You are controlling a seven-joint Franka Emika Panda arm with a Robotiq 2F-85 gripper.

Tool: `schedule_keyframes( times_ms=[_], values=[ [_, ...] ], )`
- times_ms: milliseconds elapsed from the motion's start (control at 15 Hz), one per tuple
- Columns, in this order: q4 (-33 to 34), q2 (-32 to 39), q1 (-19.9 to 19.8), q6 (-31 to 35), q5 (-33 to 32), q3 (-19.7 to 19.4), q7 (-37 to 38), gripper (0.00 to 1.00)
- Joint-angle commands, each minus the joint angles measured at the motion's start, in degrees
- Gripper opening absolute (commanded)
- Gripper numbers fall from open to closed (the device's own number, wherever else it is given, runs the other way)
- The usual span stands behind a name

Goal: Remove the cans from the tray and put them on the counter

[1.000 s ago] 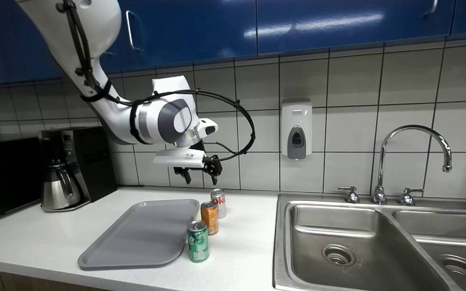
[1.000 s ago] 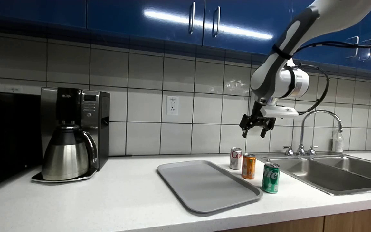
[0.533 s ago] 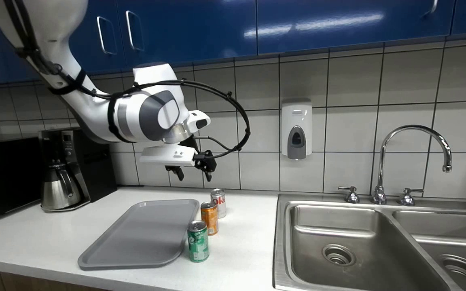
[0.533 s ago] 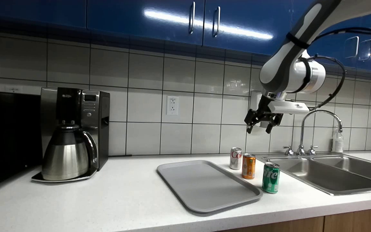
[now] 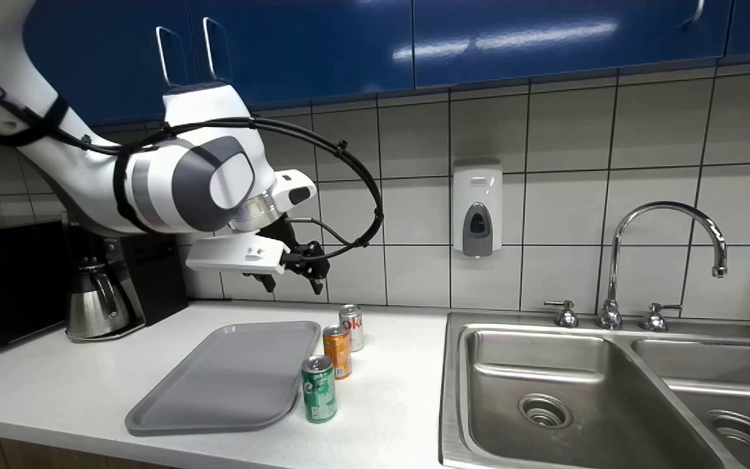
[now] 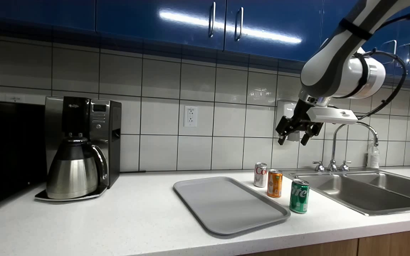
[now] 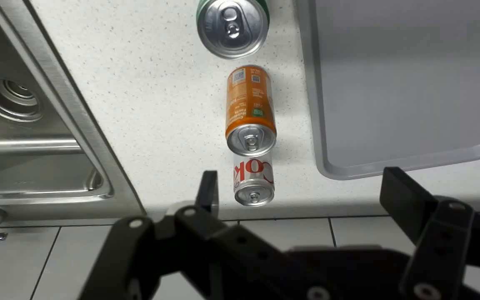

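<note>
The green can [image 5: 319,391] and the orange-brown can [image 5: 337,353] stand upright on the pale counter [image 6: 119,220], beside the grey tray [image 5: 225,378] and off it. They also show in the wrist view: the green can [image 7: 232,27] is cut off at the top edge, the orange-brown can [image 7: 250,100] is whole. The bare tray [image 6: 226,206] has no can on it. My gripper [image 5: 293,286] is open and empty, high above the counter, clear of cans and tray. In the wrist view, its fingers [image 7: 300,179] are wide apart with nothing between them.
A white-and-red can [image 6: 260,175] stands behind the orange-brown can, near the tiled wall. The steel double sink [image 5: 453,391] with its tall faucet [image 5: 668,207] lies beside the cans. A coffee maker [image 6: 84,142] stands beyond the tray. Blue cabinets [image 5: 544,39] hang above.
The arm has drawn back from the tiled wall, toward the cameras, and looks larger in both exterior views. The gripper stays open. The cans and the tray have not moved.
</note>
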State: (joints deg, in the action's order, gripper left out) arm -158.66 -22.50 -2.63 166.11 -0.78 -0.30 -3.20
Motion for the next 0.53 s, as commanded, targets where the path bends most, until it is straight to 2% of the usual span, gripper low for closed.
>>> schedule_keyframes(
  times_ms=[0,67,133,467],
  values=[
    [-0.82,-4.63,-0.62,-1.21,-0.84,2.02,3.47,1.0],
    [-1.01,-5.45,-0.46,-1.12,-0.6,2.2,3.85,1.0],
    [-0.74,-3.03,0.3,-0.22,-0.41,0.54,1.67,1.0],
    [-0.45,-3.73,0.29,-0.23,-0.39,1.0,2.42,1.0]
  ],
)
